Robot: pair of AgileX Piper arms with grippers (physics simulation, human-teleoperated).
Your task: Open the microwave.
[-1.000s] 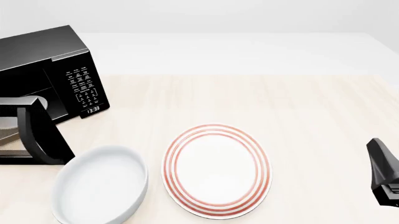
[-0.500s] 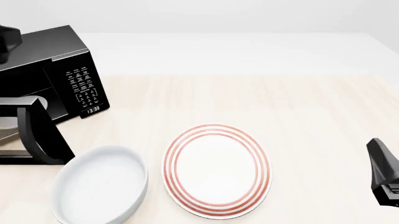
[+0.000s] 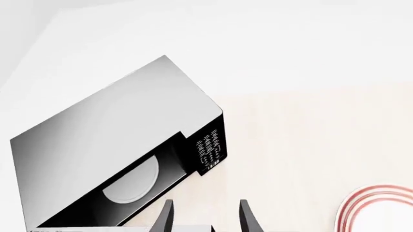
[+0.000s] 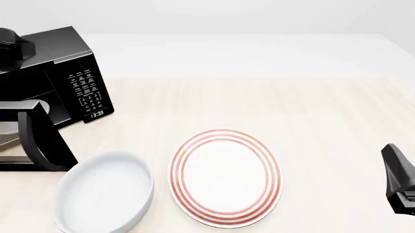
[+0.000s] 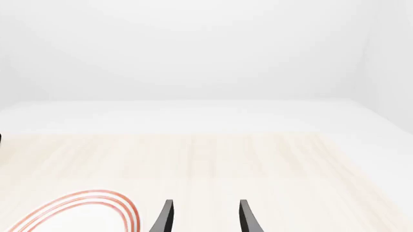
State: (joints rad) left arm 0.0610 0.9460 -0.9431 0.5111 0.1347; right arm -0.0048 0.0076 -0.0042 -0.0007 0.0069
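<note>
Microwave [image 4: 61, 80], at ten o'clock on the table, door already swung wide; left gripper [image 3: 206, 217], fingers apart and empty, has risen above it, so opening looks finished.

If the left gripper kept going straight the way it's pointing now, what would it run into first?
Probably the microwave. In the left wrist view the open left gripper points toward the front corner by its keypad, or the bare table just beside it; depth is unclear.

microwave [image 4: 61, 73]: glossy black casing | table [image 4: 324, 111]: pale matt wood | bowl [image 4: 104, 196]: smooth white
</note>
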